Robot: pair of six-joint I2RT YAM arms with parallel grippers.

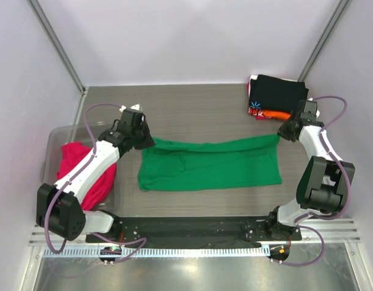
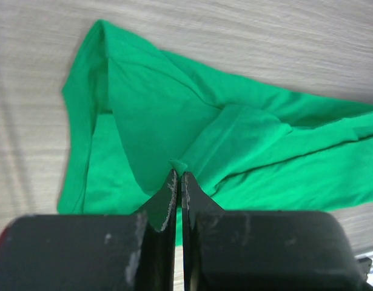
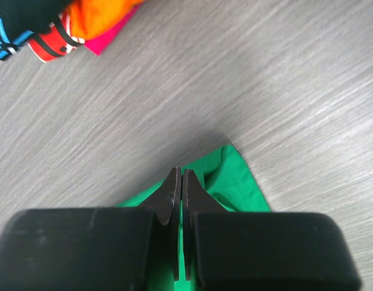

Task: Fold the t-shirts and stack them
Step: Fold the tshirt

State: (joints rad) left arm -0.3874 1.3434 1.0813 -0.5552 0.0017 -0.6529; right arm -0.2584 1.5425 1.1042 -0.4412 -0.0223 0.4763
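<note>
**A:** Where's the green t-shirt (image 1: 209, 165)?

**B:** It lies across the middle of the counter (image 1: 192, 112), folded lengthwise into a long, wide band. It is wrinkled, with a sleeve doubled over at its left end. The left claw (image 2: 178, 173) is closed on a fold at its far left corner. The right claw (image 3: 179, 173) is closed on its far right corner, which is drawn out to a point.

**A:** And the others?

**B:** The magenta-pink t-shirt (image 1: 74, 154) sits crumpled and unfolded in a clear bin (image 1: 53, 136) at the left edge. At the far right corner is a folded stack, with the black t-shirt (image 1: 277, 92) on top. Edges of the orange t-shirt (image 1: 277, 114) and the red-patterned t-shirt (image 1: 259, 112) stick out beneath it on the near side.
</note>
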